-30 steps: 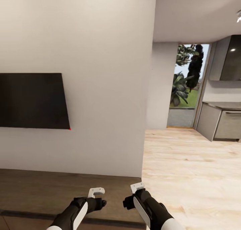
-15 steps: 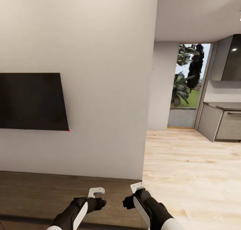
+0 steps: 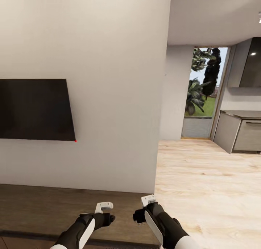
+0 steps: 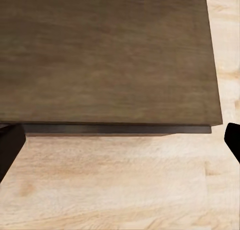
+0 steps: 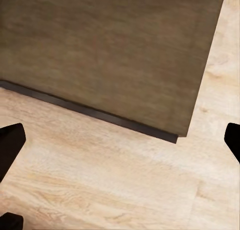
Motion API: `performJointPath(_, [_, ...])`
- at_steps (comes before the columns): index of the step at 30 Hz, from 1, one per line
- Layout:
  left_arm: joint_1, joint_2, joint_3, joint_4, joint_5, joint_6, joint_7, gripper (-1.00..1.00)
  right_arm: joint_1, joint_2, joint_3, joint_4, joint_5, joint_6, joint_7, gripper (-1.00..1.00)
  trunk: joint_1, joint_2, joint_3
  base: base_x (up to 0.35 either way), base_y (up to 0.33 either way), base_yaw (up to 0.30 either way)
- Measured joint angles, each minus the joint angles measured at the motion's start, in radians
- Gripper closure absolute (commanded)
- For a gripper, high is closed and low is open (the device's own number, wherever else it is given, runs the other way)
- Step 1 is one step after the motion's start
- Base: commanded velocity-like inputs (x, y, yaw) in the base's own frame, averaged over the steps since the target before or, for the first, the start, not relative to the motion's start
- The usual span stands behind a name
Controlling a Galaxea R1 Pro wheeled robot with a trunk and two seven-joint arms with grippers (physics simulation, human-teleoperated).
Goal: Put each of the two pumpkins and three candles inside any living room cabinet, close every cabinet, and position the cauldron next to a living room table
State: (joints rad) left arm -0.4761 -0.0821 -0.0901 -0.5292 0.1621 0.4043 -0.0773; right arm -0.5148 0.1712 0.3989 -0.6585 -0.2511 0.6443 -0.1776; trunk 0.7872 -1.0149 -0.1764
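Two grippers hang in front of you, and both hold nothing. Your left gripper has its fingers spread wide apart, and so does your right gripper (in each wrist view the dark fingertips sit at the far edges). Right under both of them is the bare brown top of the cabinet. Its end edge sits just past your right gripper, and the wood floor starts there. Beyond your grippers stands the white wall, with the black TV up past your left gripper.

You cannot see any pumpkins, candles or the cauldron from here, so I cannot tell how many are put away. From the wrist views the cabinet front looks flush, so this end seems closed.

My guess is that you are between steps. You likely need to turn and look for what is left, then bring each thing back here.
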Motion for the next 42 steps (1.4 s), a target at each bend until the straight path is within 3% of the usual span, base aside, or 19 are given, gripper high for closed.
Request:
performJointPath(5, [0.004,0.001,0.001,0.002,0.000,-0.128,0.007,-1.00,0.016,-0.006,-0.006,-0.174,0.001,0.009,0.000,-1.00,0.000,0.000,0.000,-0.001,0.000,0.000])
performJointPath(11, [0.008,0.002,0.003,0.015,-0.002,-0.244,0.008,-1.00,0.039,-0.010,-0.012,-0.258,0.002,0.010,-0.001,-1.00,0.000,0.000,0.000,0.000,0.000,0.000])
performJointPath(17, [0.009,0.002,0.006,0.082,0.003,-0.330,0.009,-1.00,0.079,-0.015,-0.057,-0.353,0.003,0.014,-0.002,-1.00,0.000,0.000,0.000,0.000,0.000,0.000])
performJointPath(33, [0.009,0.003,0.009,0.101,0.005,-0.364,0.009,-1.00,0.100,-0.016,-0.074,-0.396,0.007,0.014,-0.002,-1.00,0.000,0.000,0.000,-0.132,0.000,0.000])
performJointPath(42, [0.009,0.003,0.009,0.101,0.005,-0.365,0.009,-1.00,0.100,-0.016,-0.074,-0.396,0.009,0.015,-0.003,-1.00,0.001,0.000,0.000,-0.290,0.000,0.000])
